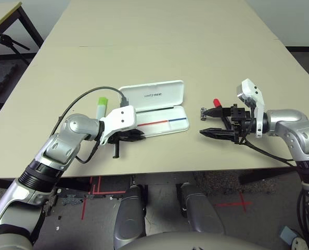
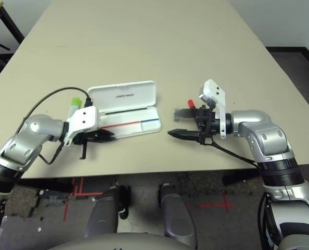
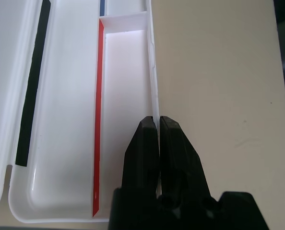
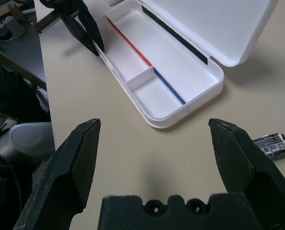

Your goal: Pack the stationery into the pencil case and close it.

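Pencil case (image 1: 155, 112) lies open on the beige worktop (image 1: 159, 47), lid folded back away from the robot, tray bare with a red-and-blue stripe along its divider. Left gripper (image 3: 159, 125) sits at the tray's near left edge, jaws pressed together on the thin white rim. Right gripper (image 4: 154, 132) hangs above the worktop to the right of the case, jaws spread wide and holding nothing. Lime-green-capped white stick (image 1: 101, 107) lies just left of the case (partly behind the left wrist). Red marker (image 1: 216, 102) lies beyond the right gripper. A small dark piece (image 4: 272, 144) rests near the right jaw.
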Robot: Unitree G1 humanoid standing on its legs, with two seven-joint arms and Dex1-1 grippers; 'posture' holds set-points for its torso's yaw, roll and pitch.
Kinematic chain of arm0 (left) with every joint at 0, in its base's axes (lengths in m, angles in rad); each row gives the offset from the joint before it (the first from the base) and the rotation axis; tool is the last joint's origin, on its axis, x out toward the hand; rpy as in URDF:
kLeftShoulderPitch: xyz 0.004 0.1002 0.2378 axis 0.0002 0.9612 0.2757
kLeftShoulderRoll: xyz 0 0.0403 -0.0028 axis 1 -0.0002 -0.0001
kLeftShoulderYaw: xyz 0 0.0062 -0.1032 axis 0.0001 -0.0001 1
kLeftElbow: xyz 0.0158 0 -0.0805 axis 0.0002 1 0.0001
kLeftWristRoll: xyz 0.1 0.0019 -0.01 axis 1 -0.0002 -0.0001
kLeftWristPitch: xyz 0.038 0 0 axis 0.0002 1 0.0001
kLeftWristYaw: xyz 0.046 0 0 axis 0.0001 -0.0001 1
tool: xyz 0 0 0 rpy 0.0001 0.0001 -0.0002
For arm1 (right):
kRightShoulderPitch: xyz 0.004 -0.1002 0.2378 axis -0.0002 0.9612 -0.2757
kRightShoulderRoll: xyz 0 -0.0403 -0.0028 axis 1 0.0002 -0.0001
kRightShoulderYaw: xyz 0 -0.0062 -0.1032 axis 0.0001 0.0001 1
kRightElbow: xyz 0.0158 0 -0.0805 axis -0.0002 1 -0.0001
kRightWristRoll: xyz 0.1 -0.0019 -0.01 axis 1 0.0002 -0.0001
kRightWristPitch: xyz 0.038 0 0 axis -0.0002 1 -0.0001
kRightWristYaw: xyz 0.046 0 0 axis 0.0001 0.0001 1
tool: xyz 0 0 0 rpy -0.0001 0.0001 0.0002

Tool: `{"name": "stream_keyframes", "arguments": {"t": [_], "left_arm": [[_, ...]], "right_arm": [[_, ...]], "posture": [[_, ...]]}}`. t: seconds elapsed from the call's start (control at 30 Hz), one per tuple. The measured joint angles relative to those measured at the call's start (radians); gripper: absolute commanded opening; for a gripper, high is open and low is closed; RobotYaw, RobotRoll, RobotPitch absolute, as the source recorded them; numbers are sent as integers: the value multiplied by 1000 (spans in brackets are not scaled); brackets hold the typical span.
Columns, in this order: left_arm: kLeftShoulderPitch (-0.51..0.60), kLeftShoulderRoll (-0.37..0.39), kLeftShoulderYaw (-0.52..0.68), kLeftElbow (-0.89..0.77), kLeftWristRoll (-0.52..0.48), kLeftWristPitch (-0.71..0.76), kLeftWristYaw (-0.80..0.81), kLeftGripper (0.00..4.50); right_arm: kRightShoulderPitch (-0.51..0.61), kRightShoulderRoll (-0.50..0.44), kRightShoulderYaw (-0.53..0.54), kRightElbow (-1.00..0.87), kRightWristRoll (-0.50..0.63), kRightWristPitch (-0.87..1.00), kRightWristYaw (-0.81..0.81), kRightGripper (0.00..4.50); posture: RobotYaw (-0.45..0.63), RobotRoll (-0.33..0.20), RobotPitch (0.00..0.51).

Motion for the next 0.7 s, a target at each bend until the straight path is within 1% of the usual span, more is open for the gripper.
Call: {"name": "stream_keyframes", "arguments": {"t": [0.2, 0.7], "left_arm": [[19, 2, 12, 14, 12, -39, -12, 19], [35, 7, 17, 114, 41, -212, -47, 19]], "right_arm": [[-10, -2, 7, 4, -5, -10, 0, 4500], [-11, -2, 10, 24, -28, -33, 0, 4500]], "posture": [[-76, 0, 161], [-77, 0, 175]]}}
